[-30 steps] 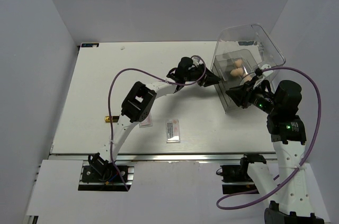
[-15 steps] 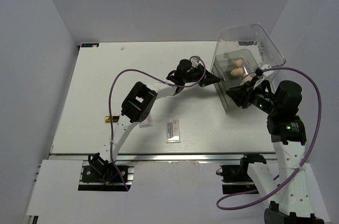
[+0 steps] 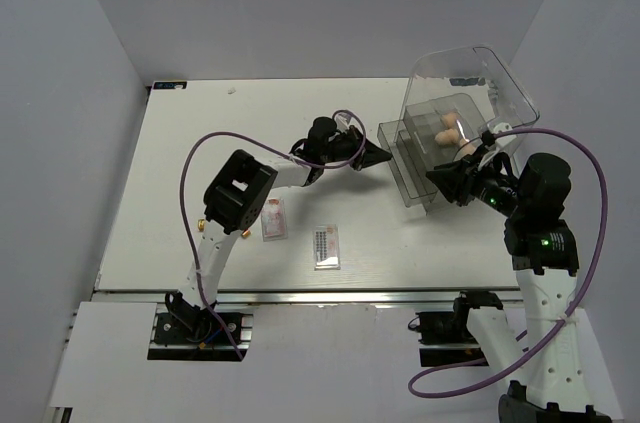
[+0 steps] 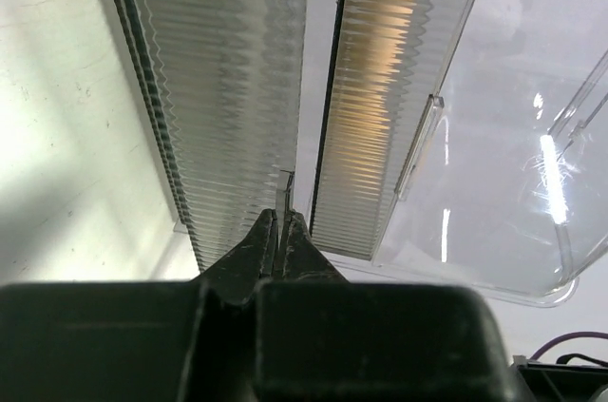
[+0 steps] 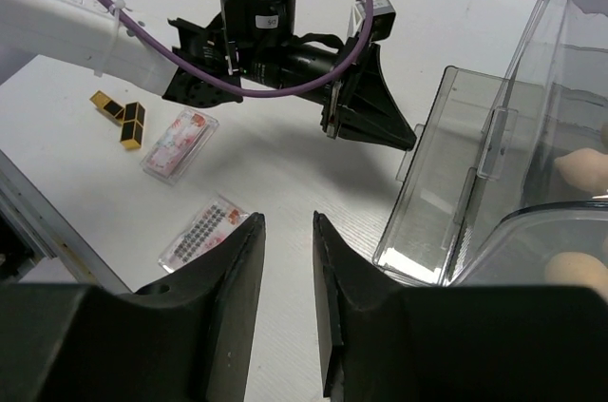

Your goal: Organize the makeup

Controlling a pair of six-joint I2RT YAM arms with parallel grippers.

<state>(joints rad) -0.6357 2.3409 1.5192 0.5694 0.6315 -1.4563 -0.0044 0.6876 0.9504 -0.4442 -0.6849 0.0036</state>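
The drawer (image 3: 402, 169) now stands drawn out of the box (image 3: 478, 78) toward the desk (image 3: 200, 133) centre; half a second ago it sat nearly flush with the box front. The left gripper (image 3: 386, 154) has moved back with it. In the left wrist view its fingers (image 4: 269, 233) are pressed together on the thin tab (image 4: 284, 188) at the drawer front. The right gripper (image 5: 286, 223) hovers by the near corner of the box, jaws parted a little and holding nothing; whether it touches the box cannot be told.

Sponges (image 3: 451, 122) lie inside the box, two showing clearly. The pink palette (image 3: 274, 220) and the dark-rowed palette (image 3: 326, 245) lie flat on the desk near its front edge, just apart from each other. The lipsticks (image 5: 122, 113) lie beside the pink palette, on its far side from the box.

Judgement: the drawer is now open enough to take items. Palettes and lipsticks remain to be carried across, so the task is part done.
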